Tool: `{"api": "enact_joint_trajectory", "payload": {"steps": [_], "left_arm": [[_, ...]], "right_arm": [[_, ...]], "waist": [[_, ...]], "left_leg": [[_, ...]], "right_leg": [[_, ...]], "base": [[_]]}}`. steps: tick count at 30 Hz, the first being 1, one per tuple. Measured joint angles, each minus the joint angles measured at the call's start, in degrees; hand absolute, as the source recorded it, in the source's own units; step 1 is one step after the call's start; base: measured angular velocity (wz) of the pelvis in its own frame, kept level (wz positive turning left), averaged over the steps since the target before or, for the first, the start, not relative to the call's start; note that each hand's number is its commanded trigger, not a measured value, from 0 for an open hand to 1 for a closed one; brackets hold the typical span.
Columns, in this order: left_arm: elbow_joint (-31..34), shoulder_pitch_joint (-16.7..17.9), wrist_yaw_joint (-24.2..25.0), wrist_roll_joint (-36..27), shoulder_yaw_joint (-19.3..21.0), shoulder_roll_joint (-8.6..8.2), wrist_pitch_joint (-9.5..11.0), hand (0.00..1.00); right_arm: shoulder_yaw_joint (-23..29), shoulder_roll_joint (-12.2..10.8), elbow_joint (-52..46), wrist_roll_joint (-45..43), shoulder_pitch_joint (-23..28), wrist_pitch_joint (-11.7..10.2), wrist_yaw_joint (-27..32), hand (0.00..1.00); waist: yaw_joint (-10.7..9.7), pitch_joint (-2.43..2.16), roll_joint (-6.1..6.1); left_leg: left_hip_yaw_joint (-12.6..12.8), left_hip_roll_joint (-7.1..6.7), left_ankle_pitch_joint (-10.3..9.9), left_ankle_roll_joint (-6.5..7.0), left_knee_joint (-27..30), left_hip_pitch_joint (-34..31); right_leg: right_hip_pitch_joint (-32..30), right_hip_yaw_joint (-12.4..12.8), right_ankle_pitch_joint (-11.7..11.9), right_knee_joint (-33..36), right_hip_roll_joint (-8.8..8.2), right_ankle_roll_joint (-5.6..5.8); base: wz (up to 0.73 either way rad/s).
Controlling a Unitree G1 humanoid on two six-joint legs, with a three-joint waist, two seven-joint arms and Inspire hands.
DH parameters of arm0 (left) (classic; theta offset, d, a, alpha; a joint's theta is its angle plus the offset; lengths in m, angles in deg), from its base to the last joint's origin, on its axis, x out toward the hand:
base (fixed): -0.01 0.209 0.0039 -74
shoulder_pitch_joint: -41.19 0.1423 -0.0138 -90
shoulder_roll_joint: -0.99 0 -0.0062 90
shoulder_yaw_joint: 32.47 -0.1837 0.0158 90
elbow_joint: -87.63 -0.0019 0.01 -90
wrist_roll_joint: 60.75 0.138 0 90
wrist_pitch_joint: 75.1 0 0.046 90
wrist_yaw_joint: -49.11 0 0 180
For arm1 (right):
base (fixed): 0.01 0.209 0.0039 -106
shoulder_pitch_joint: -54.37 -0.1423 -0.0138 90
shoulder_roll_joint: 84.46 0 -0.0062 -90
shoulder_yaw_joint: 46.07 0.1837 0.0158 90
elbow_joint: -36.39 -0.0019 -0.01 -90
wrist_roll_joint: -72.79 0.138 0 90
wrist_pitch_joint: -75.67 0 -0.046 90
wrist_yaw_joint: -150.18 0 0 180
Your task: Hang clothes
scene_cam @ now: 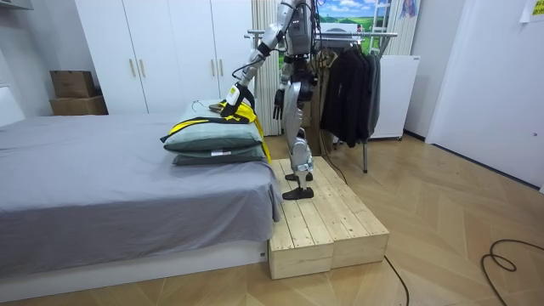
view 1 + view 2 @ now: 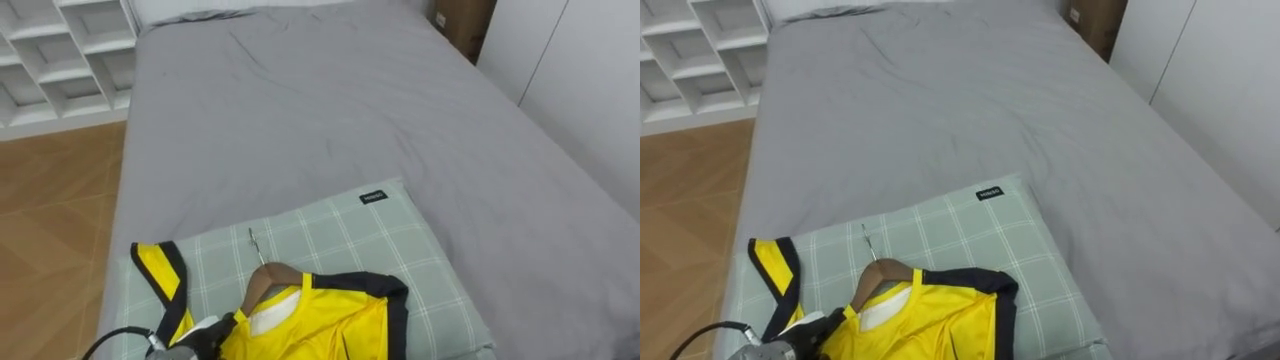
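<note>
Yellow jersey (image 2: pixel 320 320) on wooden hanger (image 2: pixel 268 280), flat atop 2 stacked pillows (image 2: pixel 400 240) at bed (image 2: pixel 330 110) end, prob. staged w/in reach. L hand (image 2: pixel 195 338) at jersey collar, grip can't tell. R hand (image 1: pixel 279 104) idle at side, open. Clothes rack (image 1: pixel 378 34) behind robot, likely destination.

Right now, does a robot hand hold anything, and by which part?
Cannot be told: the left robot hand lies on the shirt at its shoulder, by the hanger; grip hidden.
</note>
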Motion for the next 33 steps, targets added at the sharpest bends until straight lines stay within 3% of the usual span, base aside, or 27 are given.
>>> {"api": "enact_joint_trajectory", "payload": {"steps": [5, 13, 23, 27, 33], "left_arm": [[-0.2, 0.0, -2.3, 0.0, 0.2, -0.64, 0.0, 0.00], [-1.1, 0.0, -8.8, -0.1, 0.2, -1.86, 0.6, 0.00], [-1.9, -0.9, -13.9, -0.2, 2.7, -1.67, 2.9, 0.00], [-4.4, -2.7, -15.8, -1.2, 4.3, -1.57, 3.5, 0.00], [-4.4, -3.4, -17.6, -1.2, 5.4, -1.54, 3.9, 0.00]], "right_arm": [[-0.1, -0.1, -0.1, 0.5, -0.1, 0.1, 0.0, 0.00], [-1.4, -0.4, 0.0, 2.1, -0.5, 0.0, 0.8, 0.00], [-1.7, -1.4, 0.3, 1.5, -3.2, -0.1, 1.7, 0.00], [-2.4, -2.1, 0.2, 1.6, -4.2, -0.1, 1.6, 0.00], [-4.1, -1.9, 0.3, 2.3, -4.4, 0.0, 0.8, 0.00]], "waist": [[0.0, 0.13, -0.12], [0.1, 0.81, -1.07], [0.4, 1.35, -2.05], [0.6, 1.85, -3.10], [1.1, 1.74, -4.08]], "left_leg": [[0.0, -0.01, 0.0, 0.00, -0.2, -0.3], [-0.2, 0.05, 0.0, -0.02, 0.5, -1.6], [0.4, 0.57, 1.0, -0.25, 0.4, -4.8], [0.7, 0.81, 1.4, -0.46, 0.5, -5.4], [1.1, 0.83, 1.7, -0.39, 0.8, -6.4]], "right_leg": [[-0.5, 0.0, 0.0, 0.0, -0.02, 0.00], [-1.5, 0.0, 0.0, 0.0, 0.01, 0.00], [-5.9, 0.2, 0.1, 2.1, 0.24, -0.18], [-6.9, 0.9, 0.1, 2.7, 0.46, -0.50], [-8.1, 1.5, 0.1, 3.2, 0.47, -0.55]], "base": [[0.00], [0.01], [-0.02], [-0.05], [-0.03]]}}
